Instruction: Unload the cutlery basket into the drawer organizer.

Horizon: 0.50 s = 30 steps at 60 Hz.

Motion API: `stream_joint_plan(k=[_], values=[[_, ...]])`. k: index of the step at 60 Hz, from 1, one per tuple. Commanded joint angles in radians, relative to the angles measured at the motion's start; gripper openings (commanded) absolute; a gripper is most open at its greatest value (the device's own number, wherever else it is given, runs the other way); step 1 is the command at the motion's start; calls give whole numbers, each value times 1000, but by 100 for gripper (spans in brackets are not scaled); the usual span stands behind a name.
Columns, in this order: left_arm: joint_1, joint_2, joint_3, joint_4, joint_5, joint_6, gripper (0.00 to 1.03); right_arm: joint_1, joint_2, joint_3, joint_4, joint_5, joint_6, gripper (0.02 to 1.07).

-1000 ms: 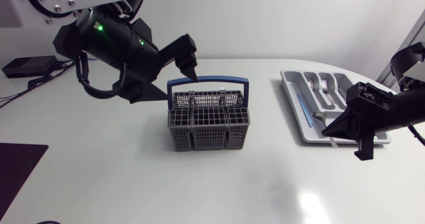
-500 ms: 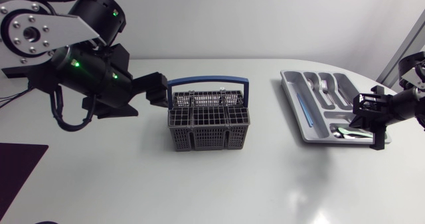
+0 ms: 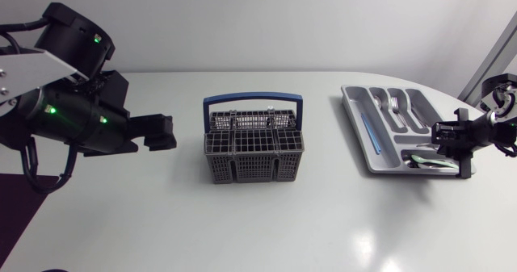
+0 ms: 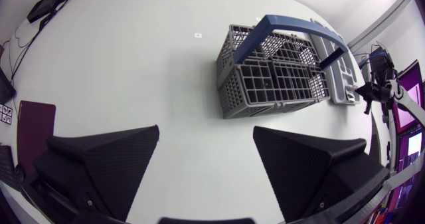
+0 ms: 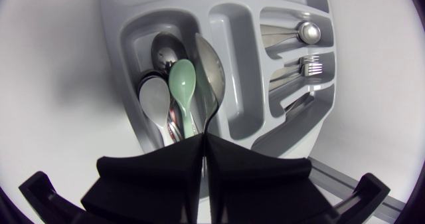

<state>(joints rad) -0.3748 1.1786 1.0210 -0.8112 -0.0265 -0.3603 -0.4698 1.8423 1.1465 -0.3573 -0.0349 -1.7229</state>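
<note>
The grey cutlery basket (image 3: 254,151) with its blue handle (image 3: 253,99) stands mid-table; I see no cutlery in its compartments. My left gripper (image 3: 166,135) hangs left of it, open and holding nothing. In the left wrist view the basket (image 4: 272,78) lies ahead of that gripper (image 4: 206,171). The grey drawer organizer (image 3: 353,119) sits at the right. My right gripper (image 3: 463,161) hovers over its near right end. In the right wrist view this gripper (image 5: 204,144) is shut above a compartment holding a green spoon (image 5: 180,84) and a large metal spoon (image 5: 210,64).
Forks (image 5: 302,68) and other cutlery lie in the organizer's (image 5: 114,51) other compartments. A dark mat (image 3: 20,199) lies at the table's front left edge. A black box with cables (image 4: 46,3) sits at the far left. The organizer is close to the table's right edge.
My left arm drew back from above the basket to its left and lowered, gripper still open. My right gripper shifted right along the organizer's near end, staying shut.
</note>
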Motion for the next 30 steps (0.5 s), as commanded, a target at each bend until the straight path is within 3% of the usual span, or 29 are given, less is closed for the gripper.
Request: stream_joint_plan(k=[1, 5, 9, 15, 30], values=[[5, -28, -41, 6, -16, 38, 99, -3, 17, -31, 15, 23, -41, 19], [7, -46, -61, 12, -26, 49, 99, 0, 20, -47, 38, 43, -41, 42], [11, -68, -82, 15, -30, 61, 99, 2, 14, -65, 38, 55, -41, 80], [27, -99, -110, 18, -36, 84, 99, 2, -15, -79, 23, 52, -33, 101], [93, -194, -165, 21, -43, 147, 99, 45, -249, -146, -109, -86, 118, 103]])
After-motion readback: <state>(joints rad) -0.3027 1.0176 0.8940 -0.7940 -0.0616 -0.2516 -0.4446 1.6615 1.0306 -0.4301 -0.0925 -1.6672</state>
